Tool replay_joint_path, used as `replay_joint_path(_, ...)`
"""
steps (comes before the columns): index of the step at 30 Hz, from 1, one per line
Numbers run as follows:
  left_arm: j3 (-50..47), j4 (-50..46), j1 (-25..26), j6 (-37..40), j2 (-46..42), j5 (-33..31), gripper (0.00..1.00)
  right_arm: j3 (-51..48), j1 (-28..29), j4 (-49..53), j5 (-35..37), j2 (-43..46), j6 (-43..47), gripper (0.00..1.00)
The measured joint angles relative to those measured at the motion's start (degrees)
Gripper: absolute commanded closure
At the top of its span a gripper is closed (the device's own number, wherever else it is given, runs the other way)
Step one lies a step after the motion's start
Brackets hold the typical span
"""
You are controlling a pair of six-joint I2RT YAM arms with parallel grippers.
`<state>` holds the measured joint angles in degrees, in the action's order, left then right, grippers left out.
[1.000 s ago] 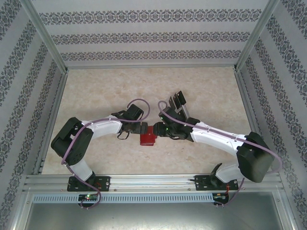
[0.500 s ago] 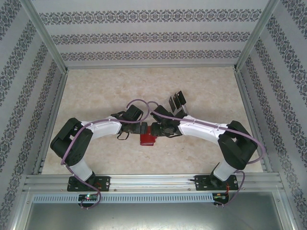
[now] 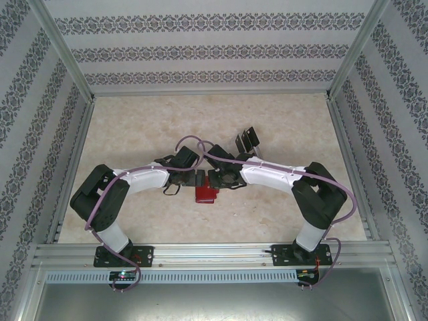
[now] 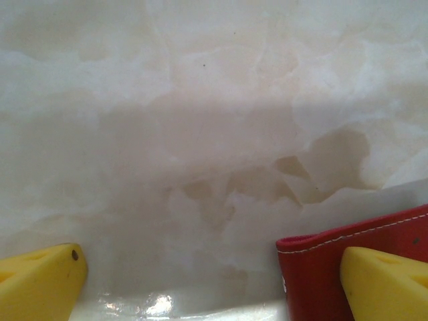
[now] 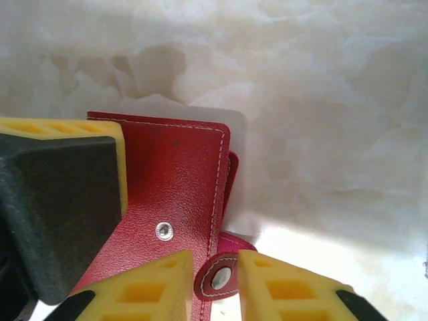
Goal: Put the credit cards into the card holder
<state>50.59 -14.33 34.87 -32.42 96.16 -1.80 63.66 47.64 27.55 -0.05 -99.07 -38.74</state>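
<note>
From above, the left gripper (image 3: pixel 198 178) and the right gripper (image 3: pixel 212 179) meet tip to tip over the pale marbled tabletop (image 3: pixel 147 127). A small red leather-like folding wallet (image 3: pixel 205 194) lies just below both of them. Thin dark grey-black rectangular cards (image 3: pixel 247 140) stand tilted beyond the right gripper, apart from it.

At the left wrist, the left gripper (image 4: pixel 214 287) is spread wide. Its right-hand yellow fingertip (image 4: pixel 384 284) sits over the wallet (image 4: pixel 321 267), and the other hangs over bare table.

At the right wrist, the right gripper (image 5: pixel 215 284) has its yellow fingers drawn close around the wallet's snap tab (image 5: pixel 219 275). I cannot tell whether they pinch it.
</note>
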Motion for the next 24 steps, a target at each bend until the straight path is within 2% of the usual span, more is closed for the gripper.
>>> replay_joint_path(4,-0.02,0.09,0.0,-0.02,0.0,0.0,0.01,0.0,0.13,0.57,0.24,0.0,0.15,0.81)
replay_joint_path(7,-0.02,0.11,0.0,-0.02,0.0,0.0,0.01,0.0,0.13,0.55,0.26,0.0,0.13,0.65)
replay_joint_path(12,-0.02,0.17,0.0,-0.04,0.0,0.0,0.01,0.0,0.15,0.52,0.26,0.0,0.35,0.64)
replay_joint_path(18,-0.11,0.24,0.0,-0.2,-0.02,-0.02,0.02,0.0,0.44,0.57,0.26,-0.33,0.42,0.7)
replay_joint_path(24,-0.11,0.26,0.0,-0.26,-0.02,-0.02,0.02,0.0,0.52,0.57,0.31,-1.38,0.63,0.83)
